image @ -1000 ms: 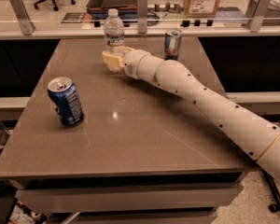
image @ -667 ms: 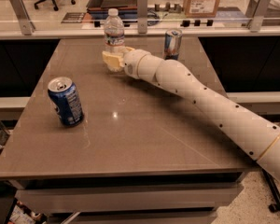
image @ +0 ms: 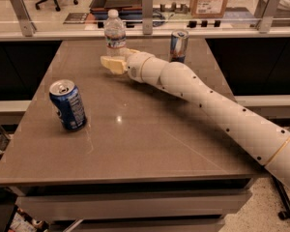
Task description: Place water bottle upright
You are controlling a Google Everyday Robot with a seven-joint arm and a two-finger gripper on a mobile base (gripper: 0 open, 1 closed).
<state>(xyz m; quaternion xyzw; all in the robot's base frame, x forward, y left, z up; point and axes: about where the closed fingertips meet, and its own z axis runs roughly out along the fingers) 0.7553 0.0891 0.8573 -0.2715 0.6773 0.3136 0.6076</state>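
Observation:
The water bottle (image: 115, 32) is clear with a white cap and a pale label with a red-blue band. It stands upright near the far edge of the table (image: 150, 139), left of centre. My gripper (image: 117, 60) is at the bottle's base, right in front of it and hiding the bottom of it. The cream arm (image: 212, 105) reaches in from the lower right across the table.
A blue soda can (image: 67, 104) stands upright on the left of the table. A slim blue-and-silver energy drink can (image: 179, 45) stands behind my arm near the far edge. A glass-railed counter (image: 145, 28) runs behind the table.

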